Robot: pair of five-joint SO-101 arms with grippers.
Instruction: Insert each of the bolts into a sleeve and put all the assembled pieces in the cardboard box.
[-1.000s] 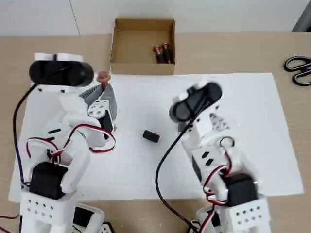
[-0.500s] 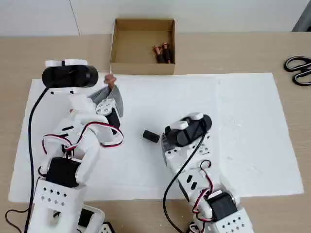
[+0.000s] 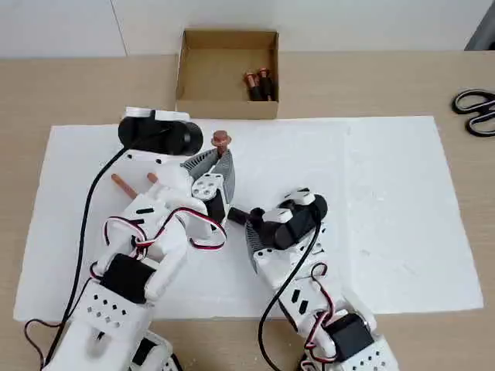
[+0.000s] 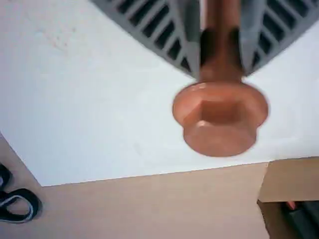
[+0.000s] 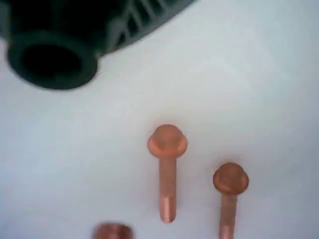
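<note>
We see the left gripper clenched on a bolt. The shank is pinched between the grey jaws, and the hex head sticks out past their tips toward the far side. The gripper is over the paper, a little left of centre and near the box. The box stands just beyond the paper's far edge on the table. Inside it, toward the right wall, lie assembled pieces, with copper heads on black bodies.

The right gripper is at the middle of the paper, just near and right of the left one, and right up against the sleeve. The right wrist view looks into the sleeve's open end, beside a grey jaw. We cannot tell whether that gripper grasps the sleeve or merely touches it.

Loose bolts lie on the paper to the left, partly under the left arm. One shows whole in the right wrist view, and the one beside it, set apart, is cut off by the bottom edge. Scissors lie at the far right of the table, off the paper.
</note>
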